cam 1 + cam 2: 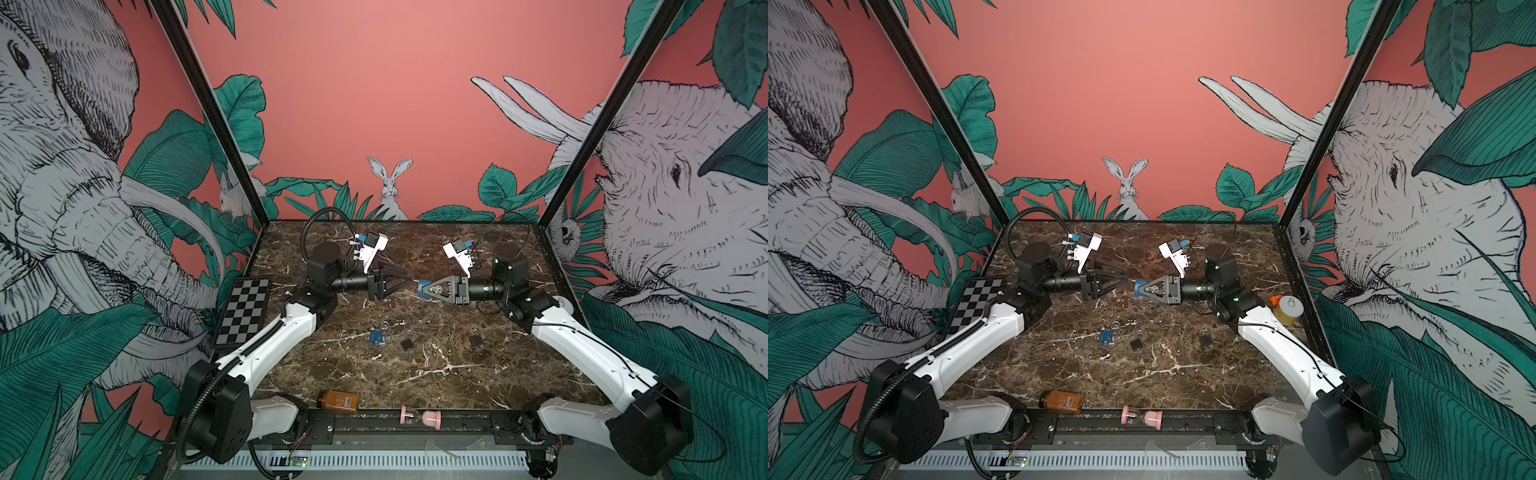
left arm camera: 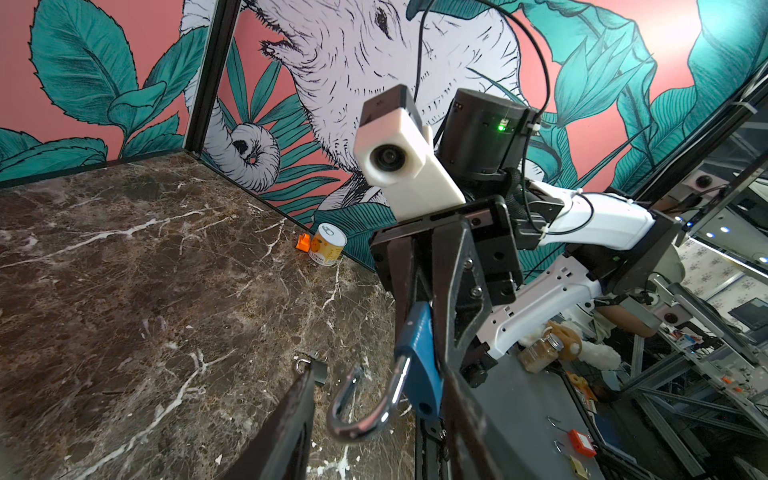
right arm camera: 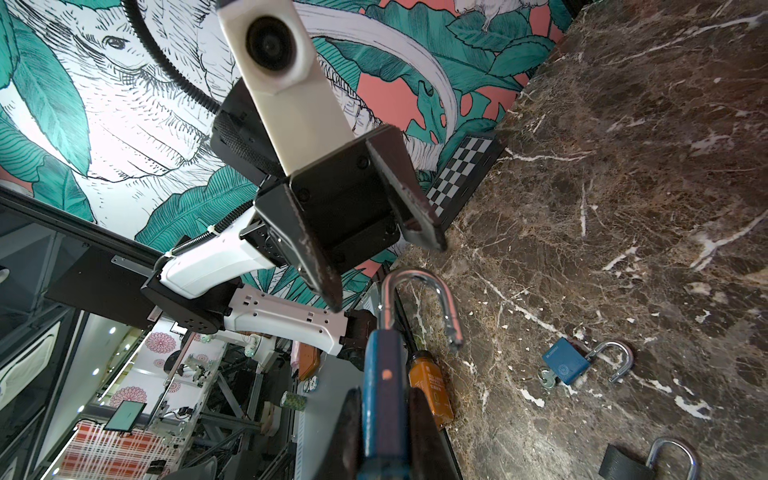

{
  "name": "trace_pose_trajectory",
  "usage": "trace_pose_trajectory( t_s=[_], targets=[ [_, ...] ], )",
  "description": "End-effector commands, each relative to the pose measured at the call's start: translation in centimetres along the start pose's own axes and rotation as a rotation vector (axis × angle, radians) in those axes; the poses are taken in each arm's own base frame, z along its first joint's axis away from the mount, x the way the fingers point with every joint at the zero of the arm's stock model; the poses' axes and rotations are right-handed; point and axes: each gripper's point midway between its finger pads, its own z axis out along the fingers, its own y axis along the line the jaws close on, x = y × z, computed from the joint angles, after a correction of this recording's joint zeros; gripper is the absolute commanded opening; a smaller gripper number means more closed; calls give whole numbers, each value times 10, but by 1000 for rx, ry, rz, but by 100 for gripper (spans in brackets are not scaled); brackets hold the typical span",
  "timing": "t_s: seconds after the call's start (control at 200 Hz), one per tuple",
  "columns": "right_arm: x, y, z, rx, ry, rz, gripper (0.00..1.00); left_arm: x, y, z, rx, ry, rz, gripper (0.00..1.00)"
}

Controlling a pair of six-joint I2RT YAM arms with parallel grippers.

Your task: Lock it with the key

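Observation:
My right gripper (image 1: 424,288) (image 3: 384,399) is shut on the body of a blue padlock (image 1: 422,289) (image 3: 384,415) and holds it above the middle of the marble table. The steel shackle (image 3: 415,282) (image 2: 361,419) is swung open and points at my left gripper (image 1: 409,278) (image 3: 386,272). That gripper is open. Its two fingers stand either side of the shackle's bend without touching it. A key shows on the held padlock. A key (image 3: 546,379) sticks out of another blue padlock (image 3: 565,365) lying on the table.
On the table (image 1: 457,374) toward the front lie the second blue padlock (image 1: 377,336) and two black padlocks (image 1: 406,343) (image 1: 475,338). An amber bottle (image 1: 338,401) and pink hourglass (image 1: 420,417) sit at the front edge. A checkerboard (image 1: 245,311) leans left; a can (image 1: 1289,309) stands right.

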Motion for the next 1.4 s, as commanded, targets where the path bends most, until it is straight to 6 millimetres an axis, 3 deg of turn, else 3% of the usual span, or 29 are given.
trace_pose_trajectory(
  t_s=[0.0,0.43,1.39],
  targets=[
    [-25,21,-3,-37,-61,-111,0,-3,-15,-2,35,-14,34,48],
    [-26,15,-3,-1,-73,-130,0,-1,-8,-1,14,-20,6,31],
    [-29,17,-8,25,-104,-183,0,8,-8,3,36,6,-47,17]
  ],
)
